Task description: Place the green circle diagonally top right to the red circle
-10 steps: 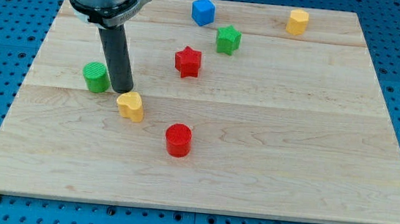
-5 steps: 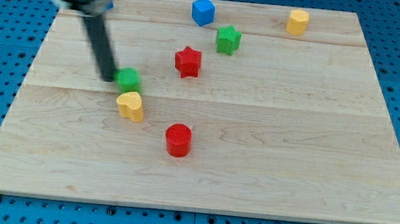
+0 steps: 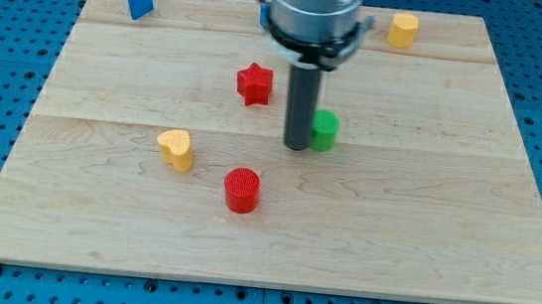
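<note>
The green circle (image 3: 325, 131) stands near the middle of the wooden board (image 3: 424, 217), up and to the right of the red circle (image 3: 241, 189). My tip (image 3: 295, 146) touches the green circle's left side. The rod rises from there toward the view's top and hides part of the board behind it. The red circle sits lower, toward the view's bottom, apart from my tip.
A red star (image 3: 255, 83) lies left of the rod. A yellow heart-shaped block (image 3: 177, 149) lies left of the red circle. A blue block (image 3: 138, 0) is at the top left, a yellow block (image 3: 402, 29) at the top right.
My tip swept from the left of the board to the right, pushing the green circle past the yellow heart to the middle. The arm now hides the green star and most of the blue cube.
</note>
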`<state>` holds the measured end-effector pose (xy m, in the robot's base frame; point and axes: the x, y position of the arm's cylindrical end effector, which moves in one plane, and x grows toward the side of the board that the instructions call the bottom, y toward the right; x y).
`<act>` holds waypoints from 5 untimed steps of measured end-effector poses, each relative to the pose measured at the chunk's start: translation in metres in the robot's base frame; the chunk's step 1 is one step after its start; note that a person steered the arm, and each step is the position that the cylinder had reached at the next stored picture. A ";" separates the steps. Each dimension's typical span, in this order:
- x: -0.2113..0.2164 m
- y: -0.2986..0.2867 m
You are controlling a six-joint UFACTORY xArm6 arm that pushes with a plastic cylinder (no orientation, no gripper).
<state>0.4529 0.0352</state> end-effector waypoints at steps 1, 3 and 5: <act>0.020 -0.004; 0.006 0.088; 0.023 0.091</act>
<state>0.4759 0.1266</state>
